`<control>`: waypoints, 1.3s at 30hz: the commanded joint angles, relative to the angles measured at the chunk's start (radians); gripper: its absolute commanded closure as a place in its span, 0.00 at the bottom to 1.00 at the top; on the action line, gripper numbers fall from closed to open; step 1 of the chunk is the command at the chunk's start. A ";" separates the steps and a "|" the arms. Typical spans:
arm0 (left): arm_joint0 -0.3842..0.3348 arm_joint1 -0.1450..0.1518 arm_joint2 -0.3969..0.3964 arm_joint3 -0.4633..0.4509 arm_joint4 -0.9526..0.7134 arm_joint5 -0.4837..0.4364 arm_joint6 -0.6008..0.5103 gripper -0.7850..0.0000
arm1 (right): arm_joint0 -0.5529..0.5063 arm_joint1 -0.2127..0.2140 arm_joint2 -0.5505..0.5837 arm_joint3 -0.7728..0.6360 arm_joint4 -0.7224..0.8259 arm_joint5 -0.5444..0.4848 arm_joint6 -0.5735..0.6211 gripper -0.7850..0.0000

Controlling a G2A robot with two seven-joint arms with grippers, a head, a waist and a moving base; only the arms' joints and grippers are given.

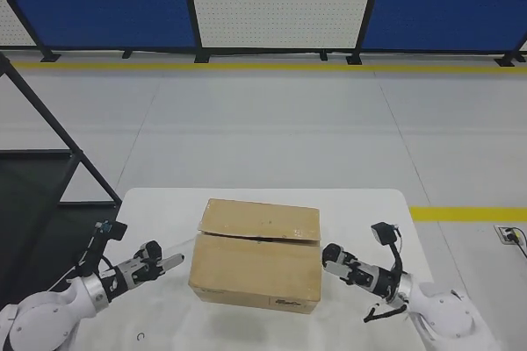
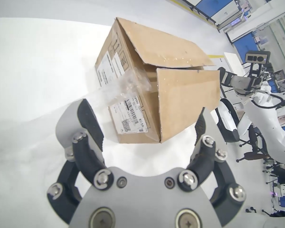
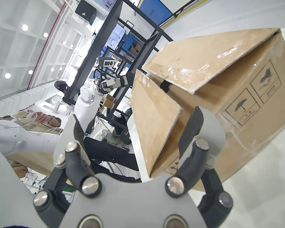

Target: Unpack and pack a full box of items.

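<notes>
From above, the brown cardboard box [image 1: 256, 263] sat in the lower middle of the frame on the white table [image 1: 158, 211], its two top flaps [image 1: 262, 219] folded down and meeting along a slightly gaping seam. The left claw [image 1: 169, 261] hung at the lower left, just beside the box's side with a sliver of table between them, and the right claw [image 1: 328, 254] sat at the lower right, close against the opposite side. From the left wrist, that claw [image 2: 142, 112] had its fingers [image 2: 90, 119] spread wide around nothing, the box [image 2: 171, 48] ahead of it with a crumpled strip of clear tape [image 2: 123, 86] hanging off its labelled end. From the right wrist, its claw [image 3: 136, 119] was likewise spread apart and empty, facing the box [image 3: 239, 91], whose nearer flap [image 3: 154, 119] stood ajar.
</notes>
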 commanded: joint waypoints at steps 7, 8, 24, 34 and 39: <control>-0.001 0.002 0.002 0.006 -0.012 0.000 -0.004 0.00 | 0.037 0.003 -0.034 0.028 0.123 -0.027 0.105 0.00; -0.001 0.002 0.002 0.006 -0.012 0.000 -0.004 0.00 | 0.041 0.004 -0.037 0.031 0.142 -0.035 0.120 0.00; 0.012 0.002 0.014 -0.007 -0.002 0.004 0.019 0.00 | -0.088 0.072 -0.061 -0.241 0.134 -0.095 0.220 0.00; 0.020 0.010 0.036 -0.016 0.006 0.016 0.038 0.00 | -0.145 0.137 -0.134 -0.312 -0.012 -0.105 0.210 0.00; 0.021 0.014 0.045 -0.019 0.013 0.022 0.041 0.00 | -0.142 0.155 -0.170 -0.277 -0.049 -0.103 0.212 0.00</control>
